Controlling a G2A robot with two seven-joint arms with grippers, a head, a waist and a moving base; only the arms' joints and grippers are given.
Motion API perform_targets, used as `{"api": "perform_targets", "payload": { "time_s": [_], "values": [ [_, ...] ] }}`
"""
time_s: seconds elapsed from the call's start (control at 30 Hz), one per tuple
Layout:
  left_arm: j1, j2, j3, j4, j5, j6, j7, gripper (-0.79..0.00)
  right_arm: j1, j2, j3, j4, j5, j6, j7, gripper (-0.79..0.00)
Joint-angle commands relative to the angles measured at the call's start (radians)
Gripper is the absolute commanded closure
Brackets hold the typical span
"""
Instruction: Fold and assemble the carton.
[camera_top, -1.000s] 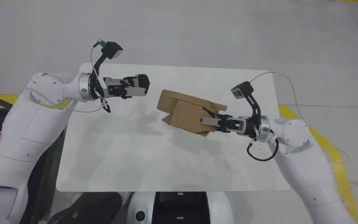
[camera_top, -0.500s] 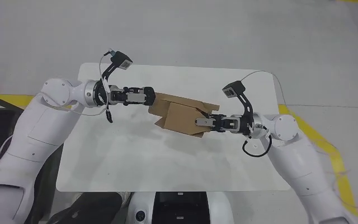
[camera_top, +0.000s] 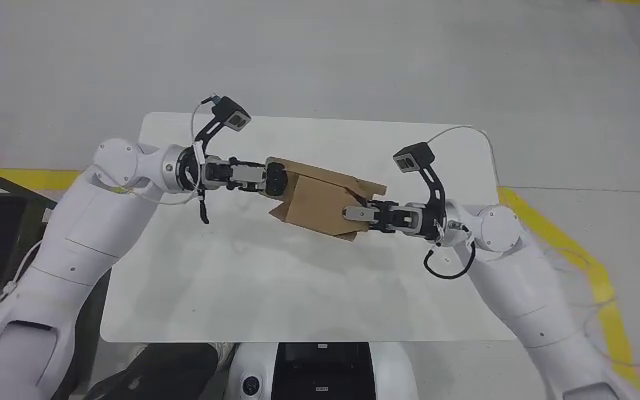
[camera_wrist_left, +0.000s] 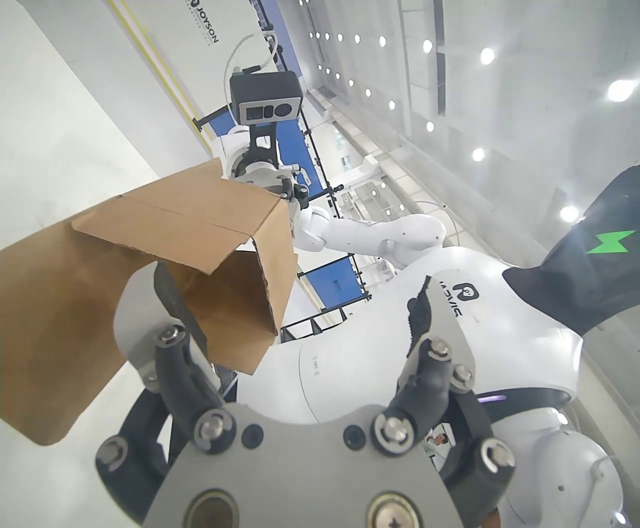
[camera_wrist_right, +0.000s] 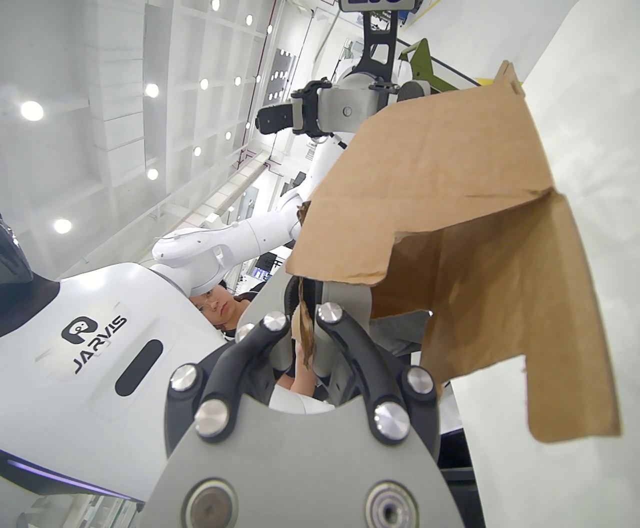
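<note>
Held up over the middle of the white table (camera_top: 300, 300), the brown carton (camera_top: 322, 198) is partly opened into a tube and lies slantwise, with loose flaps at both ends. Its underside hangs well above the tabletop. At the carton's right, near end is the right gripper (camera_top: 352, 213), its arm coming in from the right. Its fingers are pressed together, pinching the thin edge of a cardboard flap between them. At the left, far end is the left gripper (camera_top: 275, 178), its arm coming in from the left and its fingers (camera_wrist_left: 425, 320) spread wide. One finger is in front of a loose end flap, and the other stands free of the cardboard, gripping nothing
</note>
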Motion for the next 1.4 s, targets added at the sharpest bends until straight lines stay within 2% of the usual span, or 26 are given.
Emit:
{"api": "perform_targets", "payload": {
  "time_s": [0.0, 0.27, 0.47, 0.8, 1.37],
  "values": [
    [0.000, -0.004, -0.002, 0.005, -0.022, 0.006, -0.022, -0.785, -0.001, -0.002, -0.002, 0.001, -0.007, -0.008, -0.012, 0.000],
    [0.006, -0.013, -0.024, 0.018, -0.074, 0.047, -0.094, -0.785, -0.001, -0.009, 0.001, 0.023, 0.016, -0.033, -0.045, 0.000],
    [0.013, -0.023, -0.034, 0.023, -0.079, 0.066, -0.113, -0.785, 0.004, -0.013, -0.011, 0.029, 0.043, -0.017, -0.013, 0.000],
    [-0.008, -0.052, -0.011, 0.045, -0.069, 0.078, -0.125, -0.785, 0.017, -0.025, -0.034, 0.050, 0.106, -0.009, 0.027, 0.000],
    [-0.032, -0.097, 0.024, 0.047, -0.075, 0.132, -0.179, -0.785, 0.057, -0.054, -0.076, 0.130, 0.107, -0.027, -0.002, 0.000]
  ]
}}
